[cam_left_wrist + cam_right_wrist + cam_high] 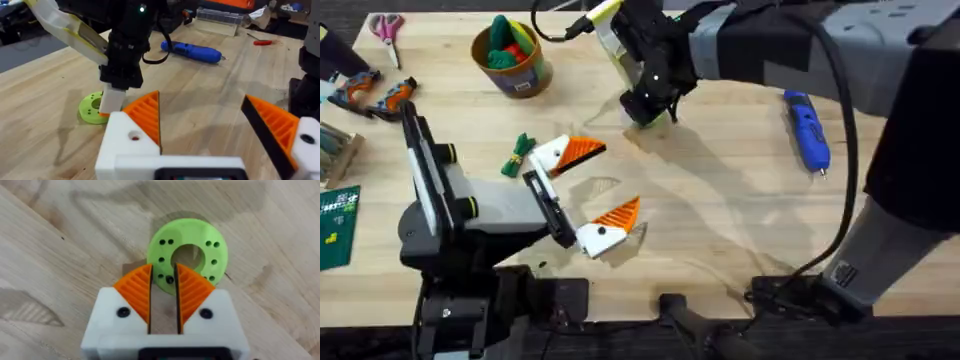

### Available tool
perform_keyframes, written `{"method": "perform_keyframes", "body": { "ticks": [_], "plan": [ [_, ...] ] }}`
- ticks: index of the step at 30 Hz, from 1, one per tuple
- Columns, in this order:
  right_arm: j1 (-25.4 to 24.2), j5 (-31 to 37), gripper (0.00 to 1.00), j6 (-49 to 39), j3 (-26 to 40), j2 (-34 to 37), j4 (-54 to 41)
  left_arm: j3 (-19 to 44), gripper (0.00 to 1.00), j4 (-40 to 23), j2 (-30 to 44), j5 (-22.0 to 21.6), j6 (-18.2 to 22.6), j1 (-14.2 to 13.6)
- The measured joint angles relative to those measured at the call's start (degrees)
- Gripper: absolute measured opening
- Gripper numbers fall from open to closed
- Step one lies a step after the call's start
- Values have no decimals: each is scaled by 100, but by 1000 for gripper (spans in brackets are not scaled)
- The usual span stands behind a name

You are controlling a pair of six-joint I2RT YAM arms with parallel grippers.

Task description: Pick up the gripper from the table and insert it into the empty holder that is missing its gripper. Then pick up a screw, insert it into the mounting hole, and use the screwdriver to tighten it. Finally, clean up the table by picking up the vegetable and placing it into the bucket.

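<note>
— Scissors (387, 28), pink-handled, lie far-left on the pale wooden table (720, 230); blue cylindrical screwdriver (807, 128) far right.

— Right gripper (163, 282)?

— Narrowly parted over the lime-green plastic disc (189, 255). Left gripper (595, 190) gapes wide beside the small green stalk-bundle vegetable (517, 155).

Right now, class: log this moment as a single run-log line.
left gripper: jaws open, near vegetable | right gripper: jaws nearly closed over lime-green disc | screwdriver: lying untouched | bucket: holds toys
</note>
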Motion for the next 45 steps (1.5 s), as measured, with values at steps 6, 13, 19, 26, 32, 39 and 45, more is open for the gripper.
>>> {"method": "perform_keyframes", "body": {
  "ticks": [6, 13, 19, 26, 32, 39, 45],
  "plan": [
    [0, 85, 140, -1, 7, -1, -18, 0, 985, 0, 0, 0, 0, 0],
    [0, 129, 71, -13, 7, 1, -15, 0, 985, 0, 0, 0, 0, 0],
    [0, 144, 8, -5, 11, 1, -7, 0, 985, 0, 0, 0, 0, 0],
    [0, 144, 6, -5, 38, 1, -64, 0, 985, 0, 0, 0, 0, 0],
    [0, 142, 6, -5, 386, 1, -587, 0, 985, 0, 0, 0, 0, 0],
    [0, 142, 6, -5, 1233, 1, -1277, 0, 985, 0, 0, 0, 0, 0],
    [39, 144, 6, -20, 1964, 1, -1927, 0, 985, 0, 0, 0, 0, 0]
  ]
}}
